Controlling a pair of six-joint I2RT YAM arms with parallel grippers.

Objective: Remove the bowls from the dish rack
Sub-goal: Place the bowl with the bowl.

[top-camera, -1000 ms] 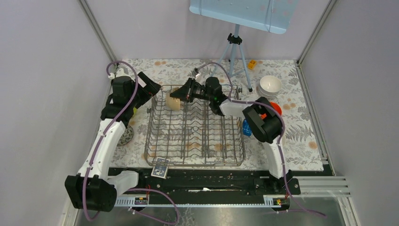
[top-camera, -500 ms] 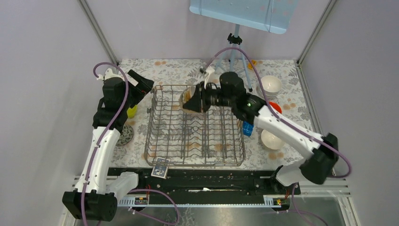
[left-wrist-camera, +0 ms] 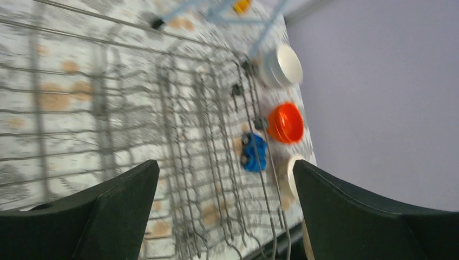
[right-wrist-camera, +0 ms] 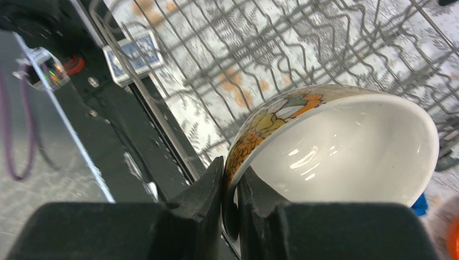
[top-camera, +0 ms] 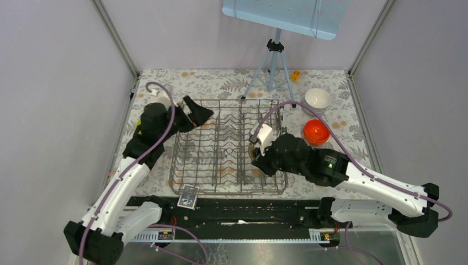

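The right pincer (right-wrist-camera: 231, 173) pinched a patterned bowl (right-wrist-camera: 346, 146) by its rim, so it hung clear of the rack (right-wrist-camera: 303, 49) just below (nothing seemed to snag it). The left pincer (left-wrist-camera: 224, 168) gaped empty above the rack.

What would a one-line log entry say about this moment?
left gripper: open, over dish rack | right gripper: shut on patterned bowl rim | beside rack: orange bowl, white bowl

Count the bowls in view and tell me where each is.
4: white bowl at the far right, orange bowl nearer, pale bowl by the blue block, patterned bowl in the right gripper. More may be hidden.
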